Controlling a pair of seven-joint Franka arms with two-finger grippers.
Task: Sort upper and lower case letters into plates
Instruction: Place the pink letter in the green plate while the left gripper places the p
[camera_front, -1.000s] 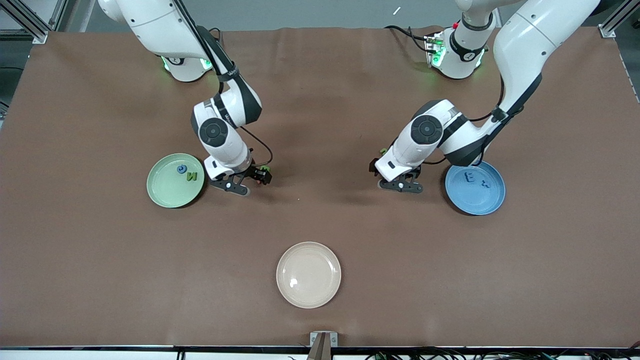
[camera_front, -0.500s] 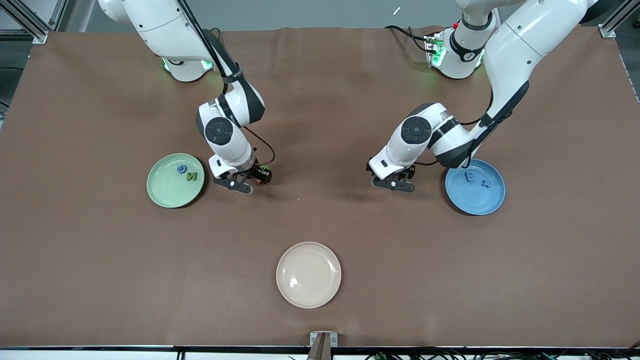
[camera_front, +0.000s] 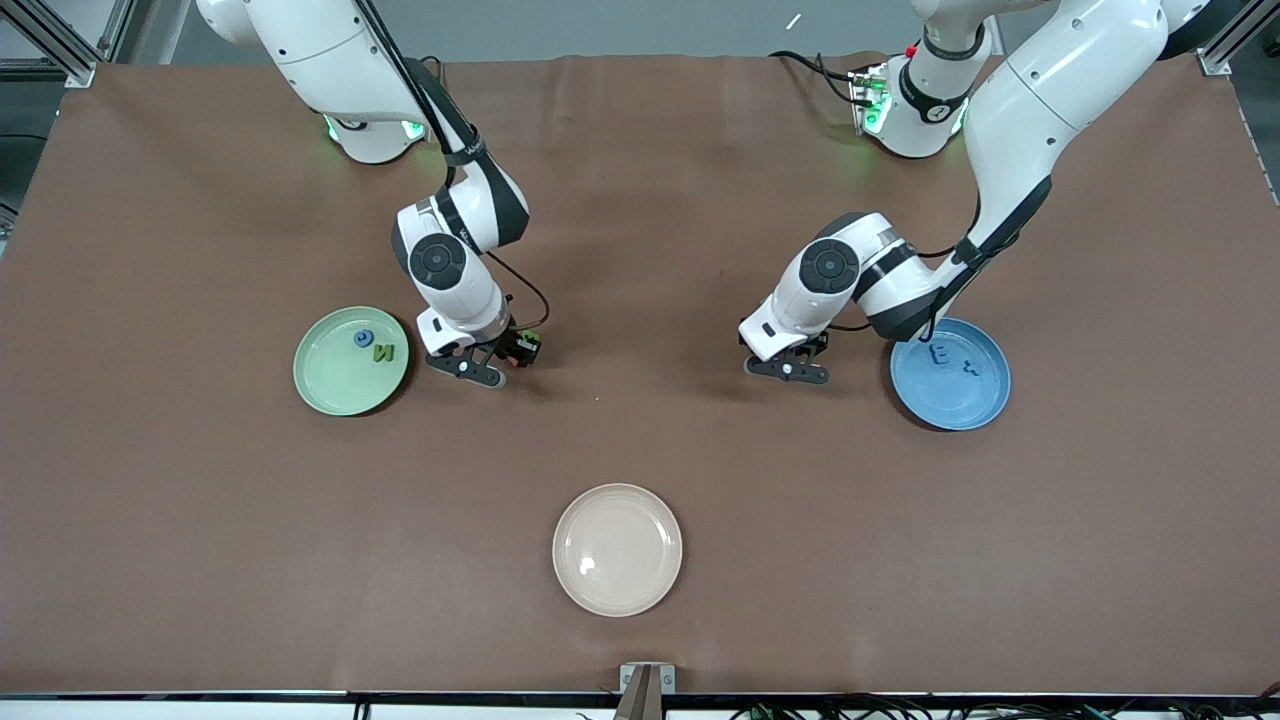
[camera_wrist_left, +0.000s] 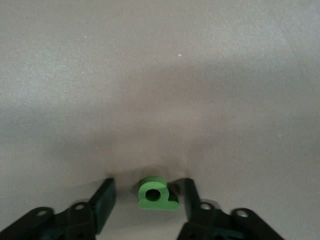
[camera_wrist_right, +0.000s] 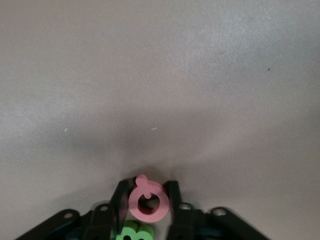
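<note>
In the right wrist view my right gripper (camera_wrist_right: 147, 192) is closing on a pink ring-shaped letter (camera_wrist_right: 148, 202) that lies on the brown table. A green letter (camera_wrist_right: 132, 232) lies right against that hand. My left gripper (camera_wrist_left: 150, 184) is open around a small green letter (camera_wrist_left: 157, 194), with a gap on each side of it. The mint green plate (camera_front: 325, 385) holds a blue letter (camera_front: 364, 339) and a green N (camera_front: 383, 352); the right gripper (camera_front: 505, 352) is down beside it. The blue plate (camera_front: 965, 405) holds a dark E (camera_front: 938, 353) and another dark letter (camera_front: 970, 368); the left gripper (camera_front: 795, 352) is down beside it.
A cream-beige plate (camera_front: 617, 549) with nothing in it lies nearer the front camera, midway between the arms' ends. Brown cloth covers the whole table (camera_front: 640, 440). Both arm bases stand along the edge farthest from the camera.
The right gripper's fingers have narrowed around the pink letter. The left hand shifted slightly away from the front camera, and its fingers have narrowed around the green letter.
</note>
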